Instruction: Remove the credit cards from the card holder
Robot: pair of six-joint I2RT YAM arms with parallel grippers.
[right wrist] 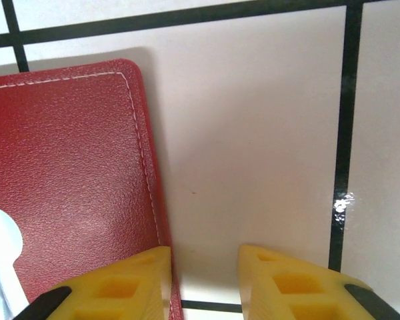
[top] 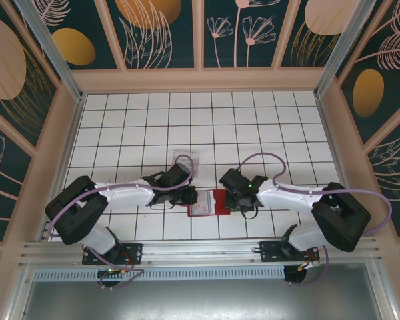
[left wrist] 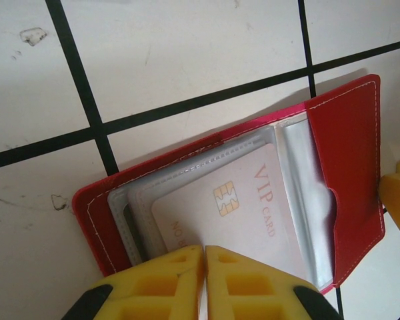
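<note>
Left claw (left wrist: pixel 205 283) has its two yellow fingers pressed together, their tips over the near edge of a pale card (left wrist: pixel 233 207) marked VIP. The card sticks partway out of the clear sleeves of the open red wallet (left wrist: pixel 347 160). Right claw (right wrist: pixel 203 280) stands apart, one finger over the wallet's stitched outer edge and the other over bare counter (right wrist: pixel 253 133); it looks placed to pin the wallet down. The wallet lies flat between the two claws, near the front of the counter.

I judge the step in hand to be drawing a card out of its sleeve. Next, the card must be dragged clear while the wallet is held from sliding along with it. Whether the tips actually press on the card, I cannot tell.

The left wrist view shows the card, its chip and the layered sleeves. The right wrist view gives the red cover and tile. The overhead view adds a clear box (top: pixel 185 160) just beyond the wallet.
</note>
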